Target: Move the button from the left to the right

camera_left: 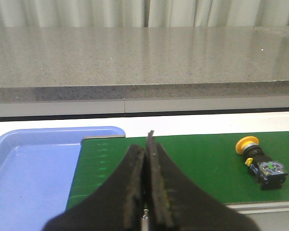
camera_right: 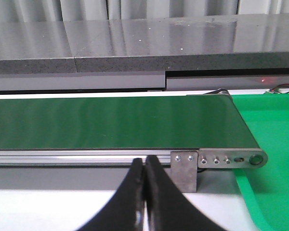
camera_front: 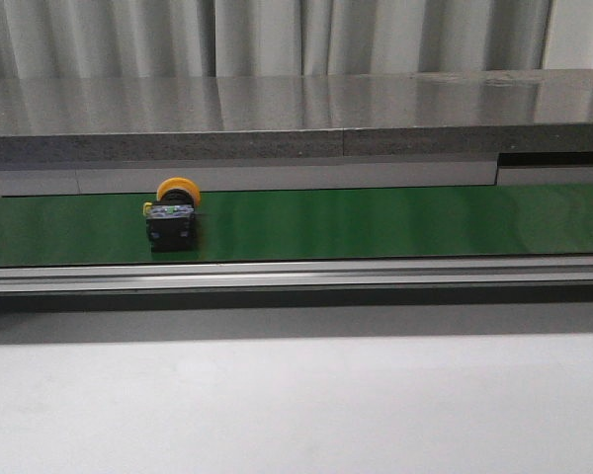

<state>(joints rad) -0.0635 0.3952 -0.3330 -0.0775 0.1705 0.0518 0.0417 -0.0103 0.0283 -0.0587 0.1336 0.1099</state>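
The button (camera_front: pixel 172 214) lies on its side on the green conveyor belt (camera_front: pixel 376 222), left of the middle, its yellow-orange cap toward the back and its black body with a bluish-green mark toward the front. The left wrist view shows the same button (camera_left: pixel 260 161) well off to one side of my left gripper (camera_left: pixel 145 147), which is shut with nothing between its fingers. My right gripper (camera_right: pixel 145 161) is shut and empty too, in front of the belt's aluminium rail (camera_right: pixel 77 156). Neither gripper appears in the front view.
A blue tray (camera_left: pixel 33 168) sits at the belt's left end. A bright green bin (camera_right: pixel 274 125) adjoins the belt's right end past the roller bracket (camera_right: pixel 216 160). A grey stone ledge (camera_front: pixel 296 123) runs behind the belt, and a white tabletop (camera_front: pixel 296 405) lies in front.
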